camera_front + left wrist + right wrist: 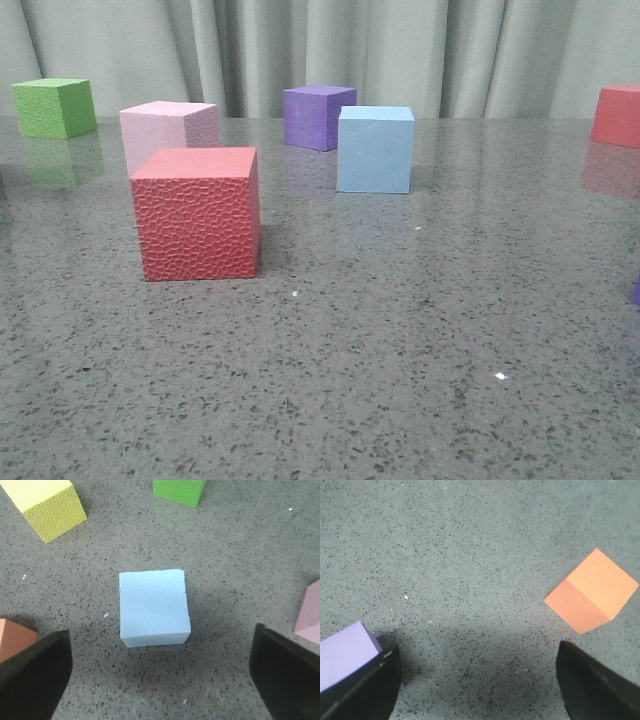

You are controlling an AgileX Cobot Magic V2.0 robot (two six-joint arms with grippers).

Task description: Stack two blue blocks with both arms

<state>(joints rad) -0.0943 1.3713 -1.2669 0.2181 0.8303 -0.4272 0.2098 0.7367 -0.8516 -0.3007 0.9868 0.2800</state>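
Resting on the grey speckled stone table (400, 340): smooth sky-blue foam cube (375, 149), just in front of and right of a dark purple foam cube (318, 116); nothing on top, stacking not begun.
Second blue block: pale blue foam cube (154, 607), seen only from the left wrist, lying flat and centred between that arm's two fingers; whether the same cube as the front view's, cannot tell.
Left gripper (160, 672): black, jaws spread wide, a finger on either side of the cube, touching nothing; likely lined up so for a straight descent and pinch.
Right gripper (477, 682): black, also spread and empty, hovering over bare table; no blue cube beneath, so probably a reposition needed first.
Near the right fingers: lilac cube (345, 652) beside one, orange cube (592, 591) well apart.
Around the left view: yellow textured cube (45, 505), green cube (179, 491).
Clutter at front: big red pebbled cube (198, 212), pale pink cube (168, 130) close behind it; possible obstacles for a carry.
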